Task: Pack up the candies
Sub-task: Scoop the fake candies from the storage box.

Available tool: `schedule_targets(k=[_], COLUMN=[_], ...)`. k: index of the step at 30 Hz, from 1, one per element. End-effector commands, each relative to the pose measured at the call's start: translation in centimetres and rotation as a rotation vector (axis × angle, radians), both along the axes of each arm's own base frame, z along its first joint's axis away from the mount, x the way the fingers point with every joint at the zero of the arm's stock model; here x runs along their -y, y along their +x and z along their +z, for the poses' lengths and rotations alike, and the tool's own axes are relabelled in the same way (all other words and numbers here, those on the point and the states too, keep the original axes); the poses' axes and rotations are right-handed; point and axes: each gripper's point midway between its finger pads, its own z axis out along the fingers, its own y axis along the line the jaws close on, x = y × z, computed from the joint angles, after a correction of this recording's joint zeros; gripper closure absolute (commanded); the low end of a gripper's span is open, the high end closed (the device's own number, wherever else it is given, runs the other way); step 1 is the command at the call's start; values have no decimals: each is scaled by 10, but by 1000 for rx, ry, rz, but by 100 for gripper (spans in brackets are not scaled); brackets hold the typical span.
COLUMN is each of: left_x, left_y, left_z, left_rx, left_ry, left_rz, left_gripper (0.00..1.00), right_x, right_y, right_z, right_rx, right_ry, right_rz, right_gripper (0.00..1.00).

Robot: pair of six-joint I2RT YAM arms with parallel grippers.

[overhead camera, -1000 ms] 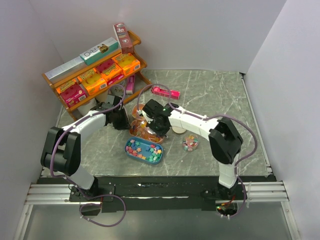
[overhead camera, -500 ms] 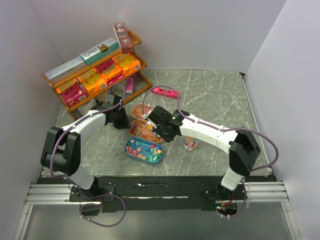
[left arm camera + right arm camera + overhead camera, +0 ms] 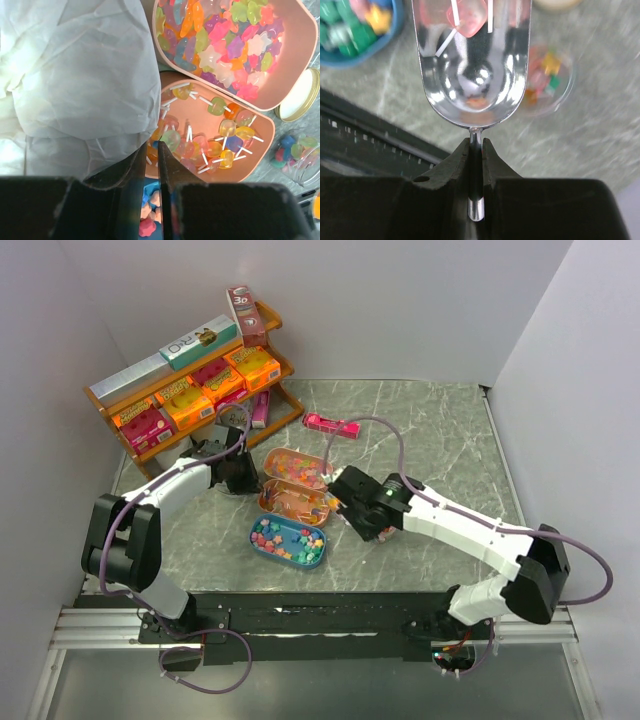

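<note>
Polished steel scoop (image 3: pixel 472 75) sat clamped by its thin handle in the right gripper (image 3: pixel 476 150), whose jaws were closed tight on the rod. Its load of candies (image 3: pixel 469 21), pale pink lollipops on white sticks, lay at the far end of the bowl, away from the fingers and close to the open lip. Beyond the fingers to the right stood a small clear round jar (image 3: pixel 547 75) of mixed sweets. Far off to the left was the blue oval tray (image 3: pixel 375 50).

The left gripper (image 3: pixel 155 160) had its jaws nearly together. As far as I could judge, it pinched the lower edge of a crumpled white paper bag (image 3: pixel 75 85). The pink oval tray of lollipops (image 3: pixel 270 135) lay just ahead of its fingertips.

Several things could have gone wrong from there:
- A forward dip would have slid the lollipops off the lip onto the grey marbled table (image 3: pixel 600 125).
- The round handle could have rolled in the jaws and tipped the bowl sideways.
- The sticks could have caught on the bag's edge.
- So thin a pinch could have lost the paper, whose mouth was not in view.
</note>
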Motion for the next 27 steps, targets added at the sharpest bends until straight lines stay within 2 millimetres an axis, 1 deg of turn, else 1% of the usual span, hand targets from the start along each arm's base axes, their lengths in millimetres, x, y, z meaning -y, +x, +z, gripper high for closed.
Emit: schedule_targets(k=[1,2,3,8,11,14,20,23,27], left_x=[5,5,6,8,9,9,10,11,12], left_y=[10,10,10,10,10,9,8,8,7], left_z=[12,11,11,5,5,4,2,1,0], left_rx=[33,32,29,11,9,7,7,1,1], left_ry=[-22,-27,-31,-32,-34,-35,-41,-48,-57], left_rz=[-5,-7,-10,-24,-30,-31,-26,-28,-30], left_gripper=[78,78,78,78,78,78,78,78,78], right_x=[25,30,38,57,64,66,74,76,72], right_y=[-37,-42,-50,-69,-77,-82,-78,-75,-77], right_z=[5,3,3,1,-5,-10,-5,-8,-9], right_rx=[-91,-106,-132,-200,-242,-286,-331,-352,-405], right_ry=[17,16,-10,-35,-46,-27,6,22,29], right_rz=[-93,-126,-143,-230,-272,-305,-392,-418,-422], right_gripper=[100,100,100,100,100,100,100,100,100])
